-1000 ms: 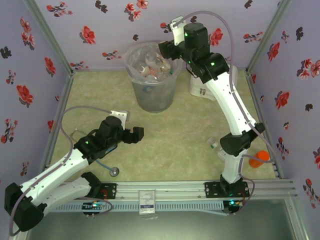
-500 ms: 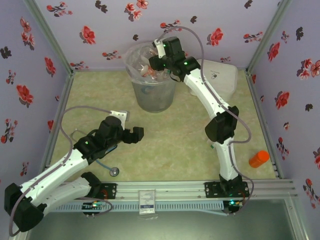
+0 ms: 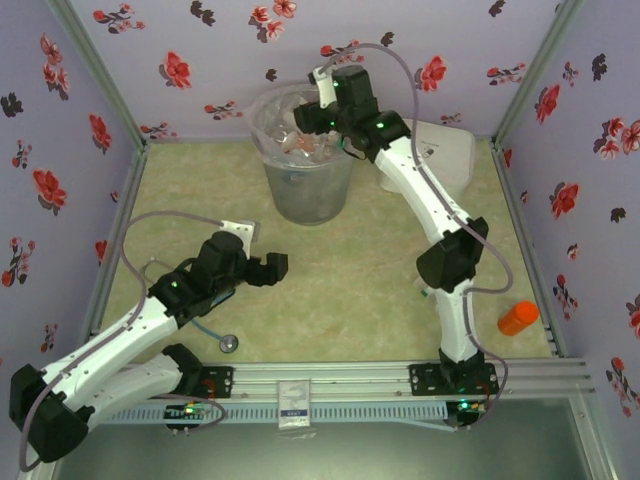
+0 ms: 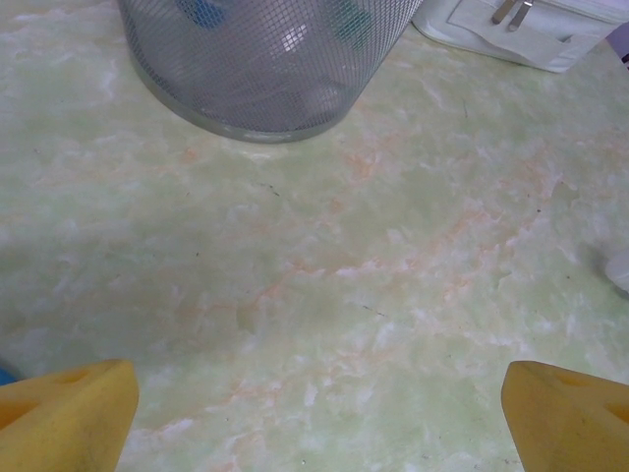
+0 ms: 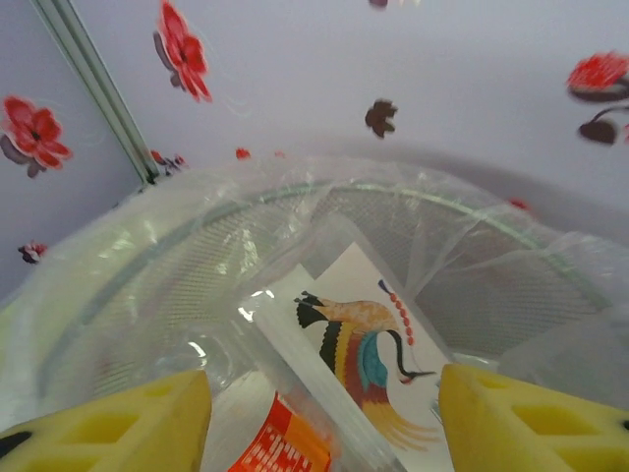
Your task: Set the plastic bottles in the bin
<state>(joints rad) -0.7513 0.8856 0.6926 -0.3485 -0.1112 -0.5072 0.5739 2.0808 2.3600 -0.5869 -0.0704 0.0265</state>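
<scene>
**Q:** While the right gripper [image 3: 308, 120] hangs directly above the bin [image 3: 300, 195], which step of the task is depicted?

**A:** The reach into the bin to grasp something, by judgement. Seen from the wrist, its fingers [image 5: 108, 423] stand partly apart, and nothing is clamped between them. A red-labelled bottle [image 5: 285, 447] lies below the gap, inside the bin, beside a clear packet [image 5: 359, 354] printed with a bird. More plastic bottles [image 3: 305, 140] rest in the bin's clear liner.

**Q:** And the left gripper [image 3: 275, 268]?

**A:** It is low over the tabletop [image 3: 350, 260], well apart from the bin on its near left side. Its jaws are wide and hold nothing.

**Q:** What lies outside the bin?

**A:** An orange container [image 3: 519, 318] lies well apart from the bin, to its near right. Whether it counts as one of the bottles cannot be told. A white case [image 3: 450, 150] sits just beside the bin on the right, and a stethoscope [image 3: 228, 340] lies to its near left.

**Q:** What does the next move call for?

**A:** Probably lowering the right gripper into the bin without snagging the liner. It would then close on something inside.
</scene>
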